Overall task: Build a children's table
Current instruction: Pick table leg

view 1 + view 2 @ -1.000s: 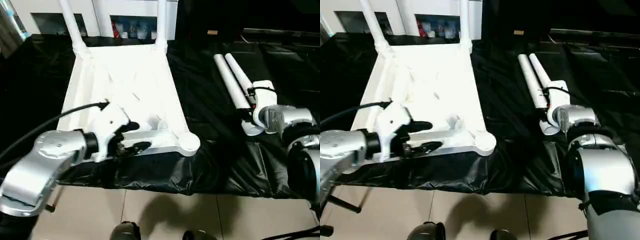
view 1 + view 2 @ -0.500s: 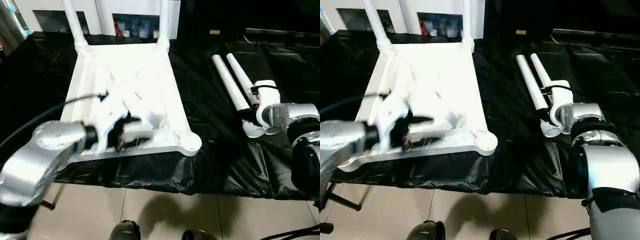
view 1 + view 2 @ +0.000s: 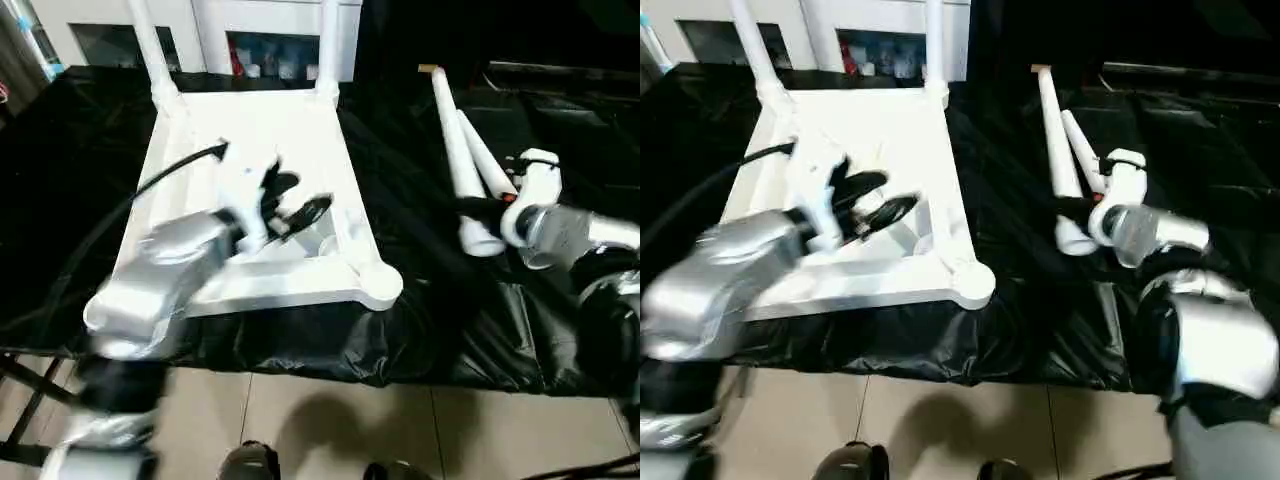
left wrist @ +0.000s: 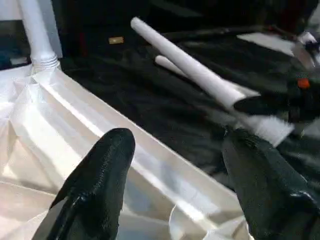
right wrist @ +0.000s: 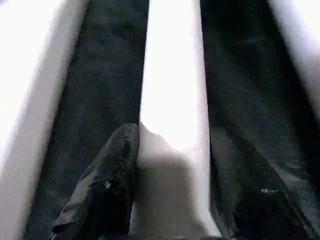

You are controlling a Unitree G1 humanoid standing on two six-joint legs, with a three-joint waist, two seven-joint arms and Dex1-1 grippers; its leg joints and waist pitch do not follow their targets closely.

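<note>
Head pair high up, wrist cameras in close.
Both eyes look down on the upturned table top point(image 3: 255, 190); the loose leg point(image 4: 200, 80) at 2 o'clock shows to both wrists too.

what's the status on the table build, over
Left gripper open over upturned tabletop. Right gripper shut on a loose leg. Two legs fitted. Nothing blocking.

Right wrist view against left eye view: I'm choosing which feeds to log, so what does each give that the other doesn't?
Right wrist view adds: up close, the right hand's two black fingers pressing both sides of a long white plastic tube leg. Left eye view adds: the upturned white plastic table top, two white fitted legs standing at its far corners, and the open left hand above it. Both share: the gripped leg, the right hand, the black sheet.
</note>
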